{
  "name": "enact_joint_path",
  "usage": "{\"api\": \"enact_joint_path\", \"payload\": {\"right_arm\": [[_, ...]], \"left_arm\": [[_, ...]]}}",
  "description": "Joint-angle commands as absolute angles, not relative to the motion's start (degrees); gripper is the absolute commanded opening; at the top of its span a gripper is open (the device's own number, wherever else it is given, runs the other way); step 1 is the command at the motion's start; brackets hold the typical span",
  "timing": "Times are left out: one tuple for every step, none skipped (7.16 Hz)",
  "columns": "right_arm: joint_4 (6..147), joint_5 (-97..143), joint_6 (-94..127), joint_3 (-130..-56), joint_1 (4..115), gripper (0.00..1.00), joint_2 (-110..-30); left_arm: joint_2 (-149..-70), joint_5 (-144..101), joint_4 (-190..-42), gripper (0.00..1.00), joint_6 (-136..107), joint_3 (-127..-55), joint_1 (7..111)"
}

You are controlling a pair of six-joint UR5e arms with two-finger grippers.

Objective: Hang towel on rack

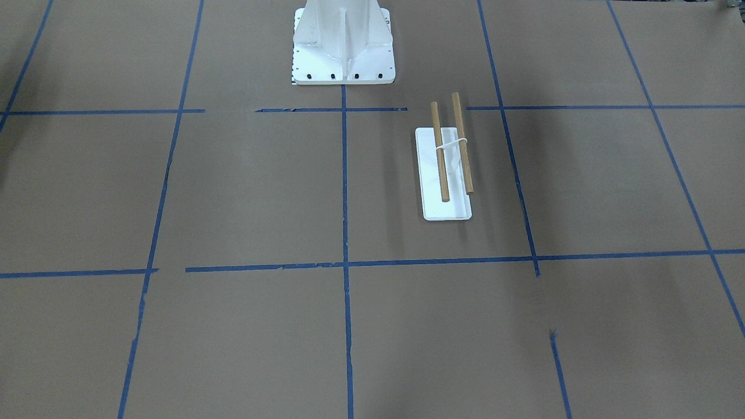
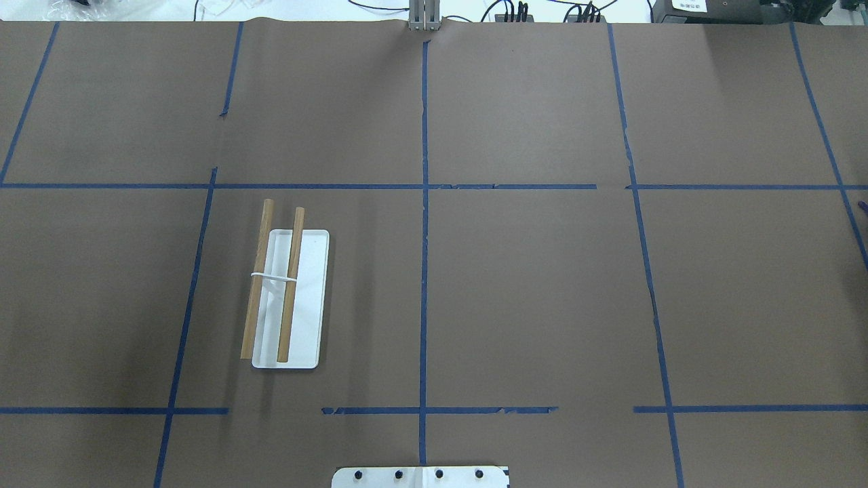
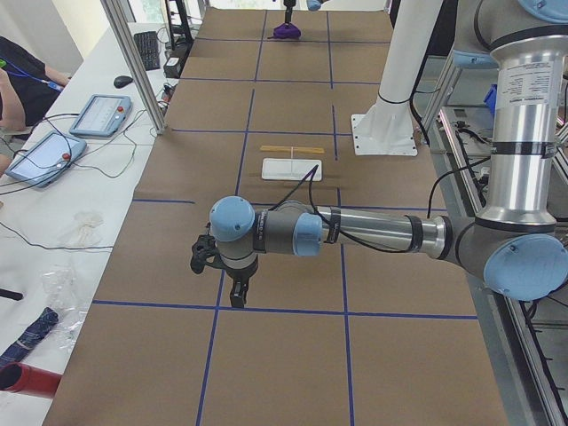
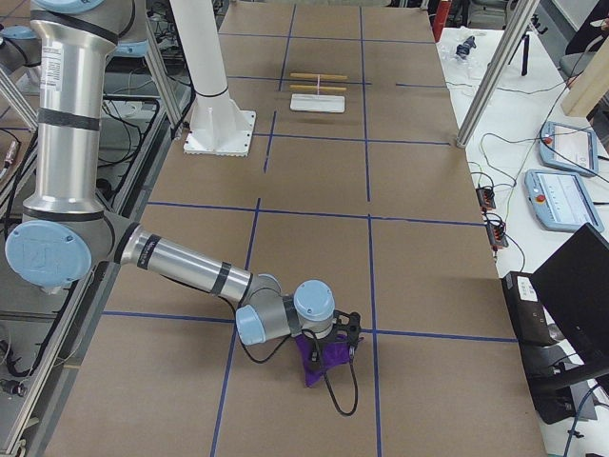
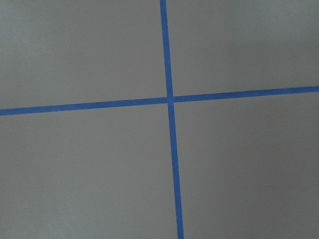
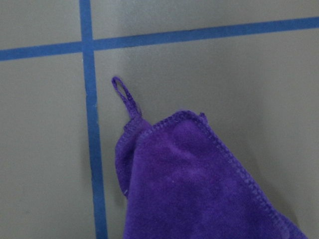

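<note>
The rack [image 1: 445,169] is a small white base plate with two parallel wooden dowels; it also shows in the overhead view [image 2: 288,298] on the robot's left half of the table. The purple towel [image 4: 319,360] lies crumpled on the brown table at the robot's right end, its corner and hanging loop filling the right wrist view [image 6: 199,184]. My right gripper [image 4: 335,335] hangs right over the towel; I cannot tell if it is open or shut. My left gripper [image 3: 236,297] hangs over bare table at a tape crossing, far from the rack; its state cannot be told.
A large white metal pedestal [image 1: 343,46] with bolt holes stands at the robot's edge of the table, near the rack. Blue tape lines [image 5: 169,99] grid the brown paper surface. Tablets and cables [image 4: 561,171] lie on the side table beyond aluminium posts.
</note>
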State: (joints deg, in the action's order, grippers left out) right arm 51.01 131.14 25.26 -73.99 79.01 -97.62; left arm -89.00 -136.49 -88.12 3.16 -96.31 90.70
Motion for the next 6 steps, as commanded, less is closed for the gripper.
{"api": "enact_joint_path", "payload": {"right_arm": [[50.45, 128.94, 25.84, -72.69, 77.61, 1.00, -97.65], [50.45, 128.85, 25.93, -72.60, 77.69, 0.95, -97.73], [50.45, 128.85, 25.93, -72.77, 77.70, 0.23, -97.65], [50.45, 129.20, 25.49, -73.03, 77.78, 0.00, -97.73], [50.28, 129.63, 25.40, -73.91, 77.96, 0.00, -97.56], [50.27, 129.99, 25.40, -75.83, 78.31, 0.00, -97.47]], "left_arm": [[-89.03, -136.49, -88.15, 1.00, 3.16, -96.50, 90.70], [-89.12, -136.49, -88.15, 1.00, 3.16, -96.50, 90.70], [-89.21, -136.49, -88.15, 1.00, 3.16, -96.59, 90.70], [-89.21, -136.49, -88.15, 1.00, 3.16, -96.68, 90.70], [-89.21, -136.49, -88.15, 1.00, 3.16, -97.11, 90.79], [-89.12, -136.49, -88.07, 1.00, 3.16, -97.21, 90.79]]}}
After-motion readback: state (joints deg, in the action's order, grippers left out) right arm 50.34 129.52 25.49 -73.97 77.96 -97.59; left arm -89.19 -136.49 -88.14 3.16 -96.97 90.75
